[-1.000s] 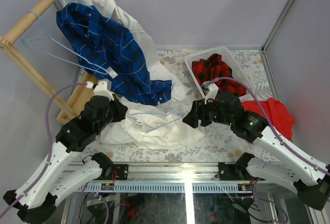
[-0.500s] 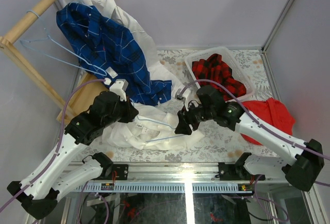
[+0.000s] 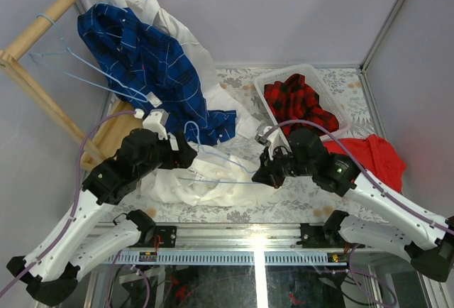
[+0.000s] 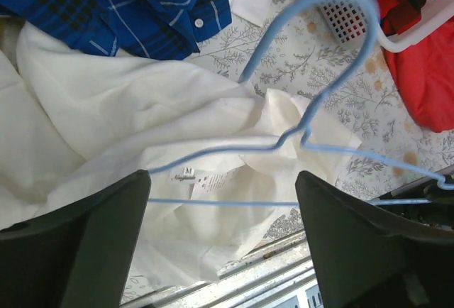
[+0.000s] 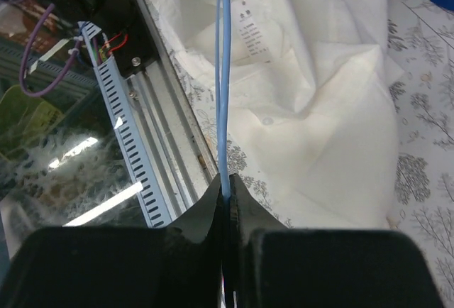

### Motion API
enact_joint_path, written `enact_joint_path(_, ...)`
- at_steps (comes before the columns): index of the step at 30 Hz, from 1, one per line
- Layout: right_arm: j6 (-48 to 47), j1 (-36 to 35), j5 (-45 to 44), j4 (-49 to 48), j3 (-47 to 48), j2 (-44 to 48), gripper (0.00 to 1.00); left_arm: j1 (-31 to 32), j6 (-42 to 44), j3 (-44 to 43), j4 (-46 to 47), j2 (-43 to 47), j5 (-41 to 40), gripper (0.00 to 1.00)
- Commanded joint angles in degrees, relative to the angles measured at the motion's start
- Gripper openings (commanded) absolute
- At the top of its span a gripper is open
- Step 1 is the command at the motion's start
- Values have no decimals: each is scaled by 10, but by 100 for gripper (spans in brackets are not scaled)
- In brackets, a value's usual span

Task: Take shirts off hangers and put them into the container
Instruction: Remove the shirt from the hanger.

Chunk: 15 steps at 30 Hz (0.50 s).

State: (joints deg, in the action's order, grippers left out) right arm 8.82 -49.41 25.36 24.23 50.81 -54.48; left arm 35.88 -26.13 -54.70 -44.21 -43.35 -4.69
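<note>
One blue hanger (image 4: 227, 201) is held above a white shirt (image 3: 213, 187) between the arms, its long bar running left to right, with the right gripper (image 5: 225, 193) pinched tight on its right end, the left gripper (image 3: 183, 155) wide open at its left end, and the container (image 3: 284, 72) far right

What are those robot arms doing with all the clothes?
They are taking shirts off hangers. The right hand is pinched shut on a light-blue wire hanger above a white shirt crumpled on the table. The left hand is open, close to the hanger. A red plaid shirt already lies in the white basket, and a blue shirt hangs at the wooden rack.
</note>
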Motion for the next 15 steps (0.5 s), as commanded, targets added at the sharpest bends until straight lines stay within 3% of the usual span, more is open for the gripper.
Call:
enact_joint_path(1, 51, -2, -88, 50, 2, 29, 0, -4, -10, 12, 21, 57, -25, 89)
enact_joint_path(6, 114, -2, -154, 53, -34, 87, 0, -4, -12, 51, 76, 152, -26, 100)
enact_joint_path(11, 126, -2, -176, -26, -54, 176, 0, -3, -28, 75, 85, 215, -88, 100)
enact_joint_path(15, 101, -2, -198, -77, -35, 197, 0, -4, -39, 83, 65, 249, -162, 100)
